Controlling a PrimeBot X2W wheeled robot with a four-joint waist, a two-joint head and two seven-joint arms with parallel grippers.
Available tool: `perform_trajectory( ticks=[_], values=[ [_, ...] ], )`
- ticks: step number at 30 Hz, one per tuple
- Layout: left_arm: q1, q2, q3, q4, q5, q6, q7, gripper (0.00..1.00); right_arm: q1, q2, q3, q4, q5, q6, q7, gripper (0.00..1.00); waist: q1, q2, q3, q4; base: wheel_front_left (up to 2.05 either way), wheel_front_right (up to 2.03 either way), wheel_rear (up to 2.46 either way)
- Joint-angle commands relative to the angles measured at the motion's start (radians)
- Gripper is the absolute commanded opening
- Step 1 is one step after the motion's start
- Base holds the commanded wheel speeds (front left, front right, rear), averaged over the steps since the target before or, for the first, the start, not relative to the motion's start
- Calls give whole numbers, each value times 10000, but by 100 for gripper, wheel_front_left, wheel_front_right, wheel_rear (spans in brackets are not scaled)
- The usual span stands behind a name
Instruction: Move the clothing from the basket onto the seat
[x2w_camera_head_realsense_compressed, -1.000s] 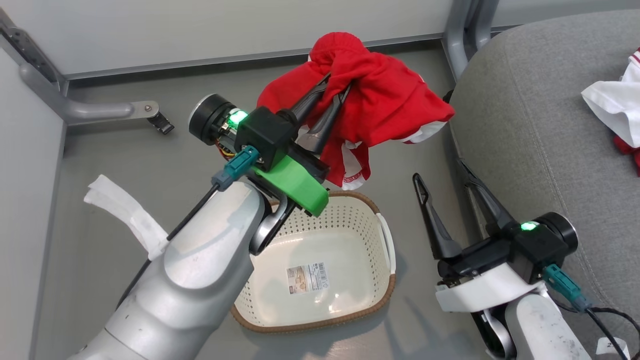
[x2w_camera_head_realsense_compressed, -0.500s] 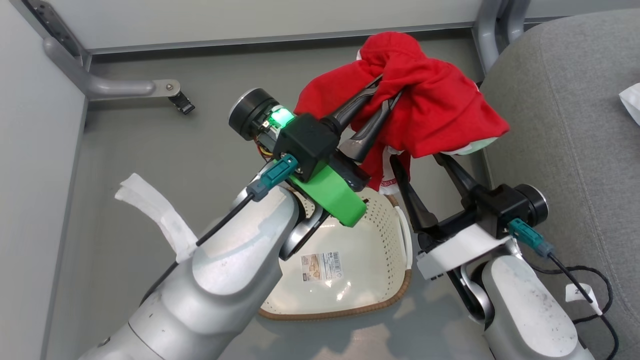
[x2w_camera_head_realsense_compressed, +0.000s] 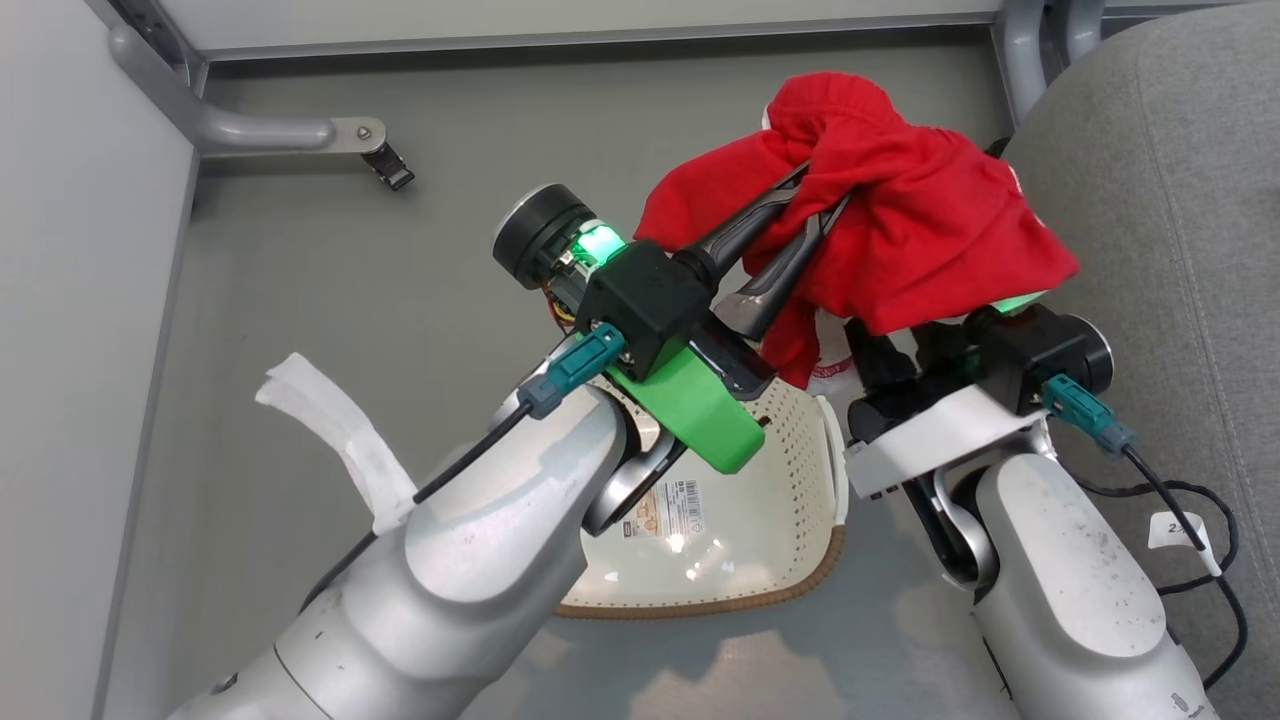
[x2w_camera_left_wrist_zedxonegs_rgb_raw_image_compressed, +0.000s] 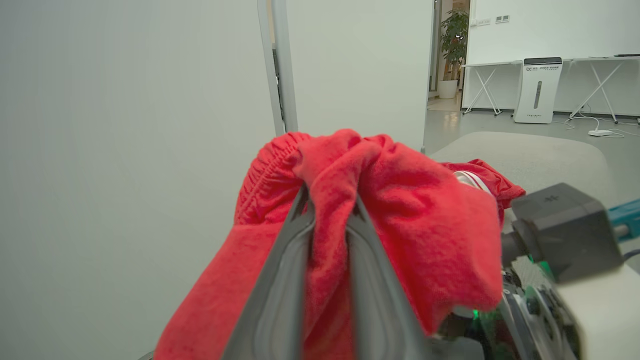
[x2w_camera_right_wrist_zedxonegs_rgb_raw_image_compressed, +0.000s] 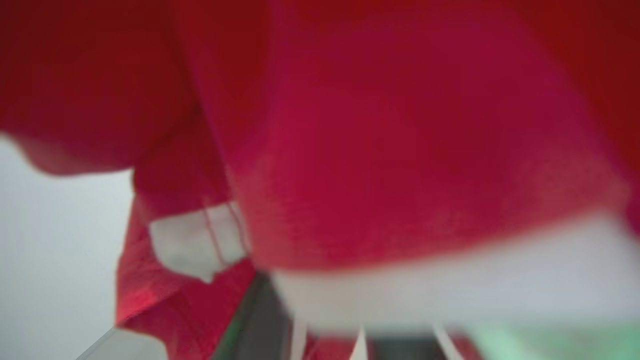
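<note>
A bright red shirt (x2w_camera_head_realsense_compressed: 930, 230) with white trim hangs bunched in the air, just left of the grey seat (x2w_camera_head_realsense_compressed: 1190, 180). My left gripper (x2w_camera_head_realsense_compressed: 822, 195) is shut on it, and the pinch shows clearly in the left wrist view, where both fingers (x2w_camera_left_wrist_zedxonegs_rgb_raw_image_compressed: 300, 225) clamp a fold of the red shirt (x2w_camera_left_wrist_zedxonegs_rgb_raw_image_compressed: 415, 210). My right gripper's black body (x2w_camera_head_realsense_compressed: 1010, 350) sits directly beneath the cloth, which hides its fingers. Blurred red fabric (x2w_camera_right_wrist_zedxonegs_rgb_raw_image_compressed: 380, 150) lies close in front of the right wrist camera. The cream basket (x2w_camera_head_realsense_compressed: 760, 540) stands on the floor below my arms with just its label inside.
A white strip of cloth (x2w_camera_head_realsense_compressed: 335, 435) hangs off my left arm. A grey metal frame leg (x2w_camera_head_realsense_compressed: 270, 130) and a pale wall panel bound the back left. A metal post (x2w_camera_head_realsense_compressed: 1035, 40) stands beside the seat. A black cable (x2w_camera_head_realsense_compressed: 1190, 510) trails over the seat's edge.
The camera has turned, shifting the scene. My right gripper, open before, has moved under the hanging red shirt, which now covers its fingers. The left gripper keeps its hold.
</note>
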Motion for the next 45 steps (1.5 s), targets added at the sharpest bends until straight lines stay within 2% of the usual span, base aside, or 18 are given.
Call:
perform_trajectory(
  ticks=[1,15,16,17,18,45],
  values=[
    [-72,-19,1,24,-58,55,-35,0,-127,-34,-2,40,40,-11,-23,0,0,0,16,6,0,0,0],
    [-160,-24,201,155,93,123,-35,0,27,-34,145,-31,105,-11,-23,0,0,0,52,-135,0,0,0],
    [-164,-23,219,145,124,146,-35,8,31,-34,155,-37,108,-11,-23,0,0,0,63,-140,0,0,0],
    [-175,-23,230,142,180,169,-35,48,23,-34,160,-39,107,-11,-23,0,0,0,85,-146,0,0,0],
    [-181,-24,251,132,214,187,-35,98,13,-34,165,-35,106,-11,-23,0,0,0,100,-151,0,0,0],
    [-84,-26,494,102,522,203,-21,100,-147,-33,143,-185,67,-11,-23,0,0,0,343,-309,0,0,0]
  ],
)
